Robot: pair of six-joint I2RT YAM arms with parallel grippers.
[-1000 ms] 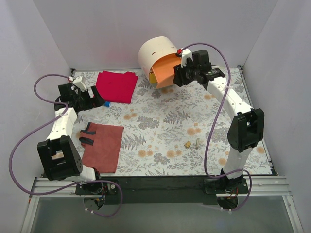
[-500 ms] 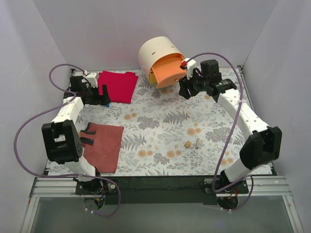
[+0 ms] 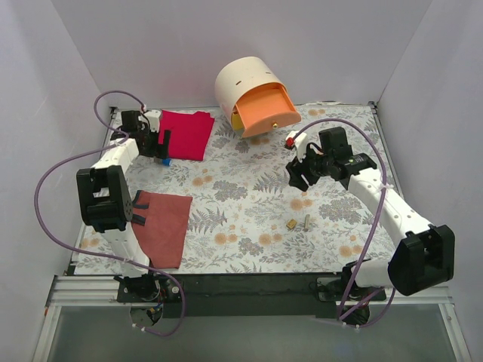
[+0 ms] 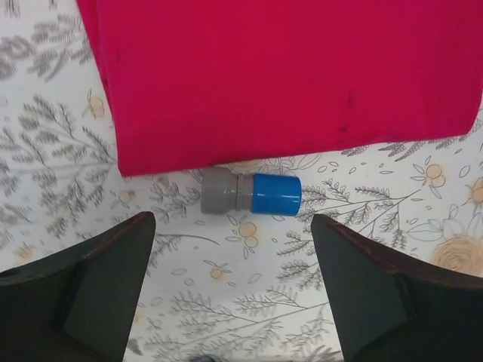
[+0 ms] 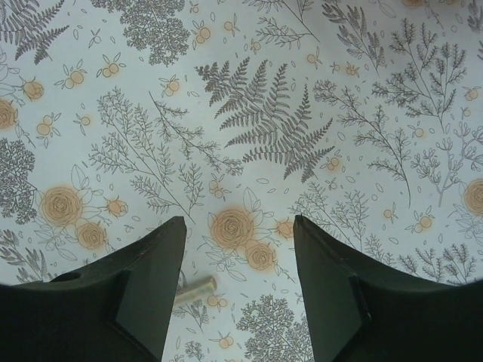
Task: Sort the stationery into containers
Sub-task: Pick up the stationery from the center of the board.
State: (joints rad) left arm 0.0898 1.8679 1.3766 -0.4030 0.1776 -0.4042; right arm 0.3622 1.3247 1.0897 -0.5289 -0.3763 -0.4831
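Note:
The cream drum cabinet stands at the back with its orange drawer pulled open; the yellow one shows only as a sliver. My left gripper is open and hangs over a short blue-and-grey cylinder lying at the near edge of the red cloth. My right gripper is open and empty above the floral mat. Two tiny tan blocks lie near the front of it; one shows by the left finger. No pens or tape roll in view.
The red folded cloth lies at the back left. A rust-brown cloth lies at the front left with a black object on its left edge. White walls close in the floral mat on three sides.
My right gripper has left the orange drawer and swung toward the near middle of the mat. My left gripper has moved toward the back, to the red cloth's edge over the blue cylinder.

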